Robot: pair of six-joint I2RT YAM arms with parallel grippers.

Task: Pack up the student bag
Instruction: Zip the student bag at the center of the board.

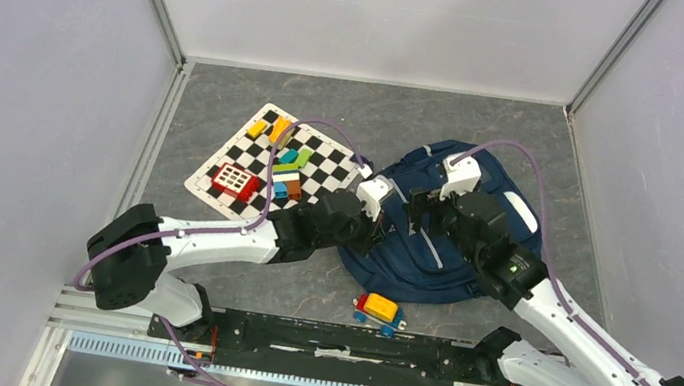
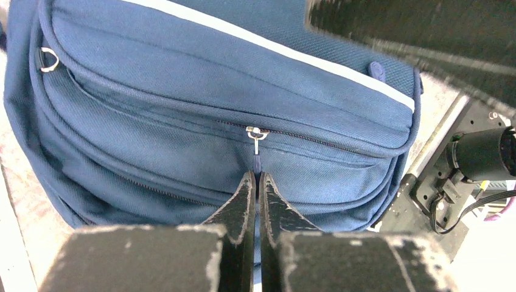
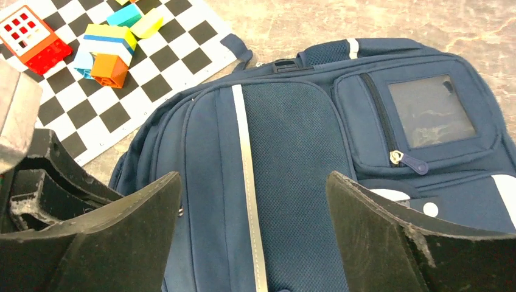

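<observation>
The student bag (image 1: 429,266), a navy-blue backpack with a pale grey stripe (image 3: 246,170), lies flat mid-table. My left gripper (image 1: 376,220) is at its left side, shut on the dark blue zip pull (image 2: 256,165) that hangs from a metal slider (image 2: 256,132) on a pocket zip. In the left wrist view the fingertips (image 2: 248,182) pinch together with the tab between them. My right gripper (image 3: 254,182) hovers over the mesh panel of the bag (image 3: 292,121), jaws wide open, with nothing between them. It is also in the top view, the right gripper (image 1: 421,209) just right of the left one.
A checkered mat (image 1: 315,144) lies left of the bag with several coloured toy bricks and a red windowed block (image 1: 235,181). A small toy car (image 1: 379,310) sits near the front rail. A zipped pocket with a clear window (image 3: 429,109) is on the bag. Walls enclose three sides.
</observation>
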